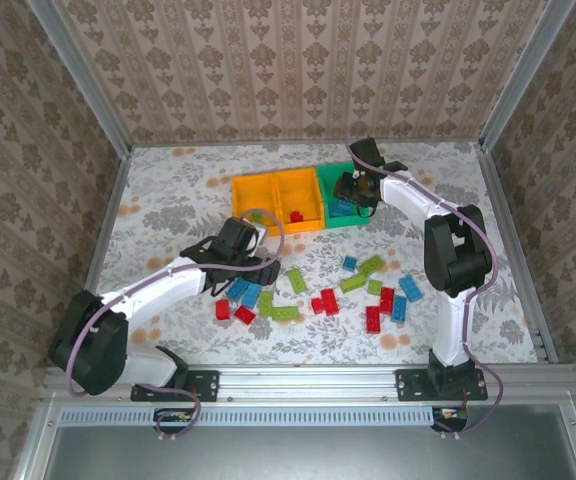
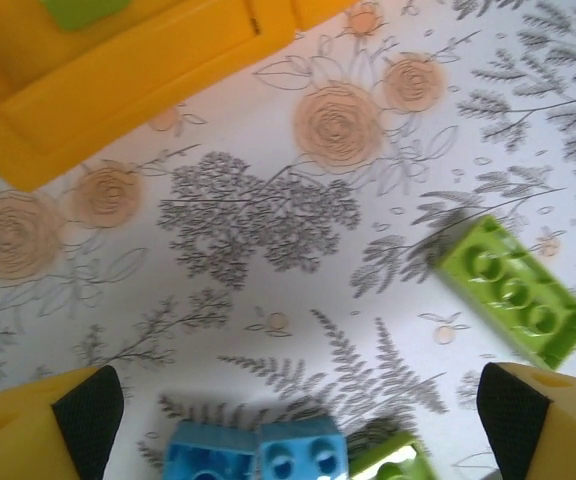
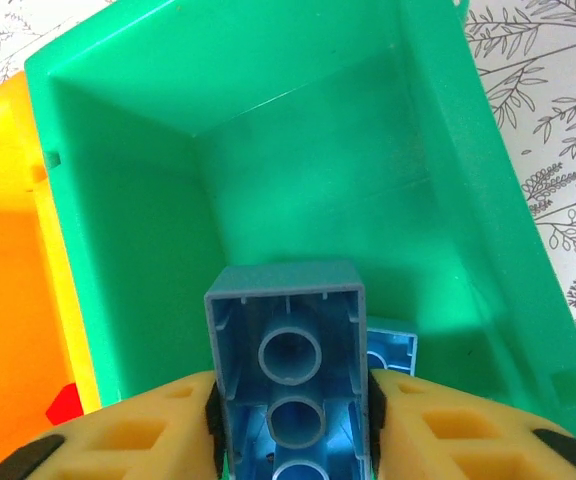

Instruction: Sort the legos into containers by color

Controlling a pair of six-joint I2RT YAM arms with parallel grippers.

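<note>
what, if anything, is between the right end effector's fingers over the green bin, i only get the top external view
Observer: A blue brick, hollow underside facing the wrist camera, is gripped by the right end effector above the green bin.
Operator: anything in that bin already
Observer: Yes, a second blue brick lies on its floor, partly hidden by the held one.
Operator: and the left end effector
Observer: The left end effector is wide open, nothing between its fingers, blue bricks on the table beneath.
</note>
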